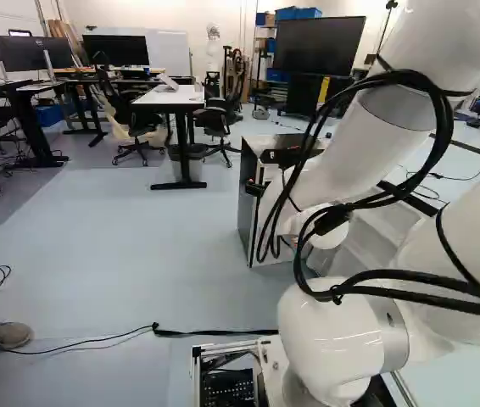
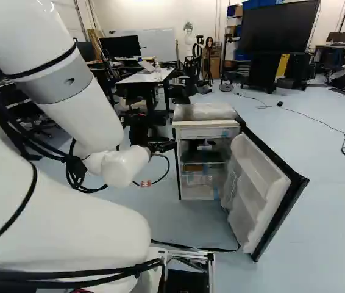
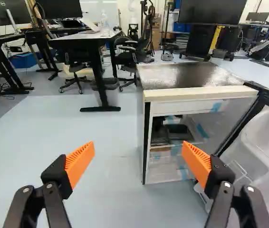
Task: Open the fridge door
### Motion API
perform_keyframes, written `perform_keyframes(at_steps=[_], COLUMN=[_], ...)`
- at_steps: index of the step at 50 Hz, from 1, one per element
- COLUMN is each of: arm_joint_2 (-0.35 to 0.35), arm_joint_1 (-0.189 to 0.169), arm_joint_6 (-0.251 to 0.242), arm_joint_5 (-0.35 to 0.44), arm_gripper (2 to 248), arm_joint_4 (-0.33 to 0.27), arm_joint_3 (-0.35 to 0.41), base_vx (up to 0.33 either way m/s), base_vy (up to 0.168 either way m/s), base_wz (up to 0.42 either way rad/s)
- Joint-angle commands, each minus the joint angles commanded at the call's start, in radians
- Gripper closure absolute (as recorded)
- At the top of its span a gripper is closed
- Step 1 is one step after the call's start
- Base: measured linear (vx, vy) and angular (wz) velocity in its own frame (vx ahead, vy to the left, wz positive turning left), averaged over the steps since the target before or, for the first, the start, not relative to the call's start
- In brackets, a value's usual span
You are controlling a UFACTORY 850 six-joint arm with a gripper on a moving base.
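In the right base view, the fridge door (image 2: 253, 183) stood wide open above the floor (image 2: 319, 226), well to the right of the claw (image 2: 171, 145), its moulded white lining edged in black. In the wrist view, the claw was spread wide, holding nothing; the fridge (image 3: 201, 105) stood ahead, the door outside one finger. In the left base view, the arm (image 1: 380, 140) bent down towards the fridge.

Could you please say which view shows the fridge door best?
The right base view: the open door shows whole there, unblocked. The wrist view cuts it off; in the left base view the arm hides much.
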Motion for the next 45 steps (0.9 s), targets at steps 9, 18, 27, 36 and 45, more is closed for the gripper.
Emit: perform_keyframes(at_steps=[9,18,27,36,45], arm_joint_2=[0.004,0.005,0.005,0.005,0.005], arm_joint_1=[0.001,0.001,0.001,0.001,0.001], arm_joint_6=[0.000,0.000,0.000,0.000,0.000], arm_joint_5=[-0.002,-0.002,-0.002,-0.002,-0.002], arm_gripper=[3,3,3,3,3], arm_joint_4=[-0.008,-0.009,-0.009,-0.009,-0.009], arm_joint_3=[0.003,0.003,0.003,0.003,0.003], base_vx=[0.000,0.000,0.000,0.000,0.000], base_vy=[0.000,0.000,0.000,0.000,0.000], base_wz=[0.000,0.000,0.000,0.000,0.000])
